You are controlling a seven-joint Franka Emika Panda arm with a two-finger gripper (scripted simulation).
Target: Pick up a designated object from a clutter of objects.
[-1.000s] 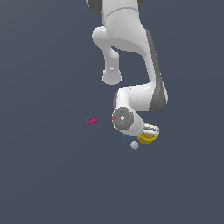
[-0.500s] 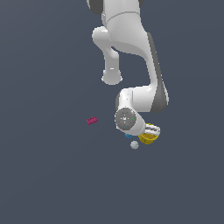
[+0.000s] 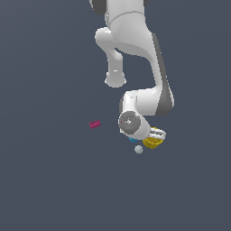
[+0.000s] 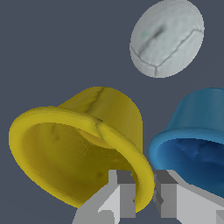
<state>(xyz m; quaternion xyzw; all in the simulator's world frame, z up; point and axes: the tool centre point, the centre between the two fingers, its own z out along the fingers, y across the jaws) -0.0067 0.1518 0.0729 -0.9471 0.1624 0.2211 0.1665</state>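
Little has moved since the earlier frames: the arm sits a shade lower over the cluster, and the small things lie where they lay. Going from the exterior view's left, the pink-red flat piece (image 3: 94,124) lies alone, well apart from the rest on the dark desk (image 3: 45,180). Next comes the cluster under the wrist: a sliver of the blue cup (image 3: 133,140) shows beneath the arm, the white ball (image 3: 138,149) lies just in front of it, and the yellow cup (image 3: 153,141) sits at the exterior view's right, just beside both. In the wrist view the hand (image 4: 141,192) stands astride the rim of the yellow cup (image 4: 83,148), one finger inside the bowl and one outside, between it and the blue cup (image 4: 192,140); that placing looks chosen to pinch the wall, since the body is probably too broad to span. The fingers lie close against the rim, but whether they are clenched on it I cannot tell. The white ball (image 4: 167,38) lies beyond both cups. No brand, label or writing shows anywhere.
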